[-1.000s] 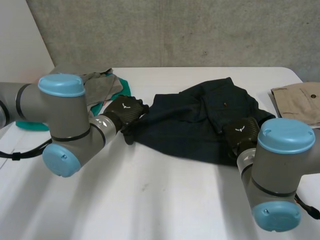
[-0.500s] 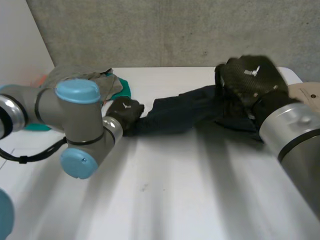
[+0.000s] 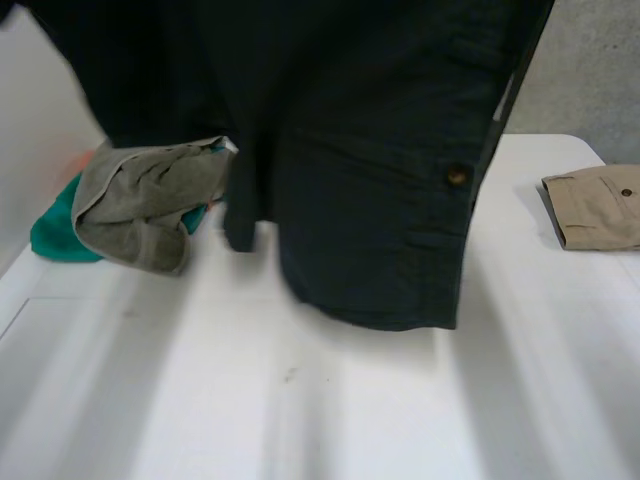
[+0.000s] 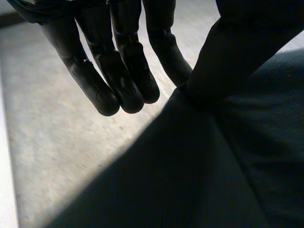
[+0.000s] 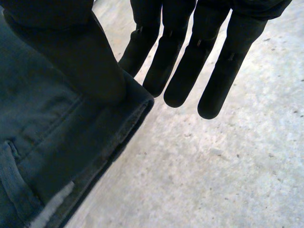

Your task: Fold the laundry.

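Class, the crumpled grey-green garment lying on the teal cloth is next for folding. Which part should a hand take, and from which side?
On the grey-green garment, probably the bunched edge nearest the camera, pinched from above, coming from the robot's left side. That edge is rolled thick above the white table, and the hanging dark garment screens its other end.

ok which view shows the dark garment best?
Head view: the dark garment hangs spread out, button visible. Left wrist view shows an edge pinched by the left hand; right wrist view, a hemmed corner pinched by the right hand.
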Controlling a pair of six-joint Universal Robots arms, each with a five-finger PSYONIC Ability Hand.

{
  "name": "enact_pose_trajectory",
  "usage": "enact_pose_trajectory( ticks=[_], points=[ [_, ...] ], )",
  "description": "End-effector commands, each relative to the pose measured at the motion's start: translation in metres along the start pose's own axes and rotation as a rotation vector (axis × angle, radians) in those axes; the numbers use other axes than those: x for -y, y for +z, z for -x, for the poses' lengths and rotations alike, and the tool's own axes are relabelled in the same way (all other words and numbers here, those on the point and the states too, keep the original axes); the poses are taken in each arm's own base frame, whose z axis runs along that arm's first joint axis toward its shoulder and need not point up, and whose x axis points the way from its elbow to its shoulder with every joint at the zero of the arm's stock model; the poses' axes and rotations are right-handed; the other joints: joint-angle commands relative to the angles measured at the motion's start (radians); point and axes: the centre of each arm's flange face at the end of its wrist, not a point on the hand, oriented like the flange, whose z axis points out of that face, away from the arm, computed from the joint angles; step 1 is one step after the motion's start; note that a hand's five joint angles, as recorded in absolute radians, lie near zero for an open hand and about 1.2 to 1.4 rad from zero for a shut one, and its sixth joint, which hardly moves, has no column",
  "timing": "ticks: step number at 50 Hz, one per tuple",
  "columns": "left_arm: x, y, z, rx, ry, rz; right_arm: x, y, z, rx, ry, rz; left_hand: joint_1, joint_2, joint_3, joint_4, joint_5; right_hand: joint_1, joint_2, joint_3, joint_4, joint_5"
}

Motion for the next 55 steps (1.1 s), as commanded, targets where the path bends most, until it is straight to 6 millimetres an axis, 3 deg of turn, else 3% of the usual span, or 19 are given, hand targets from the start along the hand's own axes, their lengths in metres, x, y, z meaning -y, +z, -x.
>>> enact_pose_trajectory(
  ticks=[1, 4, 5, 8, 9, 11, 12, 18, 19, 20, 21, 22, 26, 34, 38, 45, 46, 50, 55],
  points=[
    [-0.016, 0.026, 0.010, 0.034, 0.003, 0.001, -0.034, 0.023, -0.005, -0.024, 0.067, 0.069, 0.244, 0.202, 0.210, 0.201, 0.238, 0.297, 0.222, 0.209, 0.203, 0.237],
    [-0.048, 0.035, 0.008, 0.029, 0.020, 0.056, -0.061, 0.037, -0.003, -0.028, 0.088, 0.119, 0.244, 0.202, 0.210, 0.201, 0.238, 0.297, 0.222, 0.209, 0.203, 0.237],
    [-0.074, 0.039, 0.006, 0.025, 0.029, 0.104, -0.083, 0.045, 0.001, -0.026, 0.103, 0.160, 0.244, 0.202, 0.210, 0.201, 0.238, 0.297, 0.222, 0.209, 0.203, 0.237],
    [-0.115, 0.041, 0.002, 0.007, 0.042, 0.175, -0.114, 0.057, 0.011, -0.015, 0.116, 0.194, 0.244, 0.202, 0.210, 0.201, 0.238, 0.297, 0.222, 0.209, 0.203, 0.237],
    [-0.146, 0.042, -0.002, -0.014, 0.053, 0.220, -0.134, 0.069, 0.016, -0.023, 0.115, 0.186, 0.244, 0.202, 0.210, 0.201, 0.238, 0.297, 0.222, 0.209, 0.203, 0.237],
    [-0.175, 0.041, -0.006, -0.034, 0.068, 0.253, -0.158, 0.081, 0.022, -0.038, 0.109, 0.182, 0.244, 0.202, 0.210, 0.201, 0.238, 0.297, 0.222, 0.209, 0.203, 0.237],
    [-0.202, 0.041, -0.009, -0.051, 0.085, 0.276, -0.179, 0.091, 0.026, -0.067, 0.090, 0.163, 0.244, 0.202, 0.210, 0.201, 0.238, 0.297, 0.222, 0.209, 0.203, 0.237],
    [-0.273, 0.034, -0.012, -0.083, 0.119, 0.342, -0.236, 0.120, 0.035, -0.171, -0.052, 0.068, 0.244, 0.202, 0.210, 0.201, 0.238, 0.296, 0.221, 0.209, 0.203, 0.236],
    [-0.276, 0.034, -0.012, -0.083, 0.121, 0.345, -0.241, 0.124, 0.035, -0.190, -0.078, 0.053, 0.221, 0.179, 0.187, 0.178, 0.215, -0.151, -0.226, -0.239, -0.245, -0.211],
    [-0.280, 0.034, -0.011, -0.082, 0.124, 0.350, -0.247, 0.126, 0.038, -0.196, -0.107, 0.048, -0.582, -0.623, -0.616, -0.624, -0.588, -0.925, -1.000, -1.013, -1.018, -0.985],
    [-0.281, 0.033, -0.011, -0.080, 0.128, 0.355, -0.250, 0.126, 0.039, -0.192, -0.125, 0.060, -0.880, -0.922, -0.914, -0.923, -0.886, -0.925, -1.000, -1.013, -1.018, -0.985],
    [-0.282, 0.033, -0.010, -0.074, 0.134, 0.361, -0.254, 0.124, 0.041, -0.183, -0.138, 0.081, -0.978, -1.020, -1.012, -1.021, -0.984, -0.925, -1.000, -1.013, -1.018, -0.985],
    [-0.275, 0.037, 0.006, -0.027, 0.186, 0.365, -0.262, 0.113, 0.047, -0.123, -0.172, 0.182, -0.978, -1.020, -1.012, -1.021, -0.984, -0.925, -1.000, -1.013, -1.018, -0.985],
    [-0.248, 0.028, 0.022, 0.038, 0.253, 0.396, -0.239, 0.090, 0.039, -0.055, -0.205, 0.299, -0.978, -1.020, -1.012, -1.021, -0.984, -0.925, -1.000, -1.013, -1.018, -0.985],
    [-0.240, 0.001, 0.015, 0.000, 0.250, 0.477, -0.233, 0.058, 0.049, 0.070, -0.271, 0.432, -0.978, -1.020, -1.012, -1.021, -0.984, -0.925, -1.000, -1.013, -1.018, -0.985],
    [-0.237, -0.083, -0.004, -0.171, 0.268, 0.718, -0.238, -0.017, 0.067, 0.279, -0.331, 0.726, -0.978, -1.020, -1.012, -1.021, -0.984, -0.820, -0.895, -0.907, -0.913, -0.880],
    [-0.238, -0.103, -0.007, -0.213, 0.263, 0.768, -0.242, -0.033, 0.070, 0.310, -0.319, 0.782, -0.949, -0.991, -0.983, -0.991, -0.955, -0.755, -0.830, -0.843, -0.849, -0.815],
    [-0.241, -0.146, -0.014, -0.299, 0.233, 0.870, -0.254, -0.065, 0.082, 0.378, -0.257, 0.860, -0.708, -0.750, -0.742, -0.750, -0.714, -0.655, -0.730, -0.743, -0.748, -0.715],
    [-0.247, -0.184, -0.023, -0.395, 0.182, 0.956, -0.271, -0.087, 0.095, 0.408, -0.213, 0.841, -0.514, -0.555, -0.548, -0.556, -0.520, -0.649, -0.724, -0.737, -0.742, -0.709]
  ],
)
